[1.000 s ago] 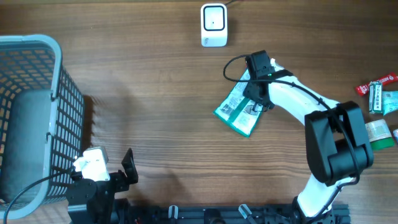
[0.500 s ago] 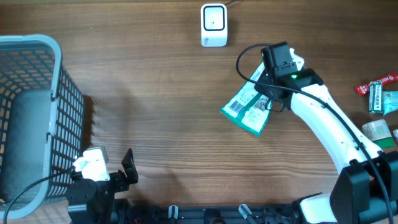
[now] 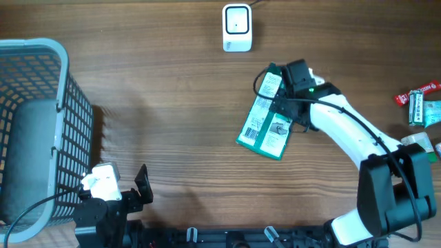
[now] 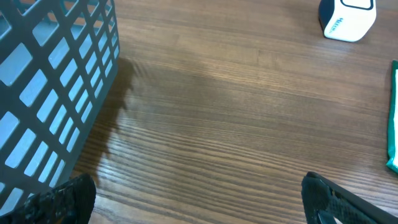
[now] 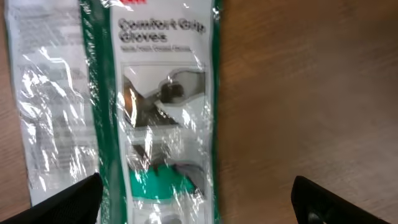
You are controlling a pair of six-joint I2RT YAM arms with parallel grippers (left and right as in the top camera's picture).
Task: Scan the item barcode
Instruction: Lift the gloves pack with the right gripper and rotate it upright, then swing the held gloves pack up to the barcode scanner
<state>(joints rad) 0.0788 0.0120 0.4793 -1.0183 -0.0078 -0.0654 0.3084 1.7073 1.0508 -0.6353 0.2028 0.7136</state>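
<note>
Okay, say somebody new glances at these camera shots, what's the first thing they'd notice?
Most likely the shiny green-and-white glove packet lying flat on the wooden table, right of centre, with the right arm's open claw poised over it. After that, the big grey basket at the left edge and the small white scanner at the top centre of the overhead view.

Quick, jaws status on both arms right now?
Left gripper: open, empty.
Right gripper: open over the green-and-clear plastic glove package, not gripping it.
</note>
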